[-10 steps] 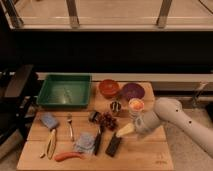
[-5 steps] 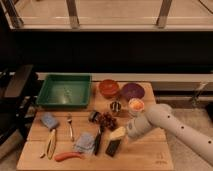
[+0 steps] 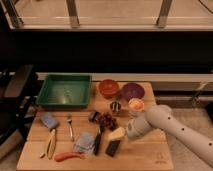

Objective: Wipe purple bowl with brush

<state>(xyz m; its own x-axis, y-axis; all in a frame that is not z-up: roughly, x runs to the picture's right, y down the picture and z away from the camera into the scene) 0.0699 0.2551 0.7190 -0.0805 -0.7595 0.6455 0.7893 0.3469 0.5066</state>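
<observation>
The purple bowl (image 3: 132, 91) stands at the back right of the wooden table, next to the red-orange bowl (image 3: 108, 88). The brush (image 3: 98, 141) is a slim black stick lying near the table's front middle, beside a wide black block (image 3: 113, 148). My gripper (image 3: 117, 134), at the end of the white arm (image 3: 165, 125) reaching in from the right, hangs low just above the black block and a little right of the brush. It is well in front of the purple bowl.
A green tray (image 3: 65, 91) sits at the back left. A metal cup (image 3: 116, 106), a cup with orange contents (image 3: 135, 105), a dark red cluster (image 3: 106, 120), a fork (image 3: 70, 127), a blue-grey cloth (image 3: 85, 142), a yellow-handled tool (image 3: 50, 144) and an orange-red piece (image 3: 68, 156) lie about the table.
The arm has moved slightly left, bringing my gripper from nearby to just above the black block beside the brush.
</observation>
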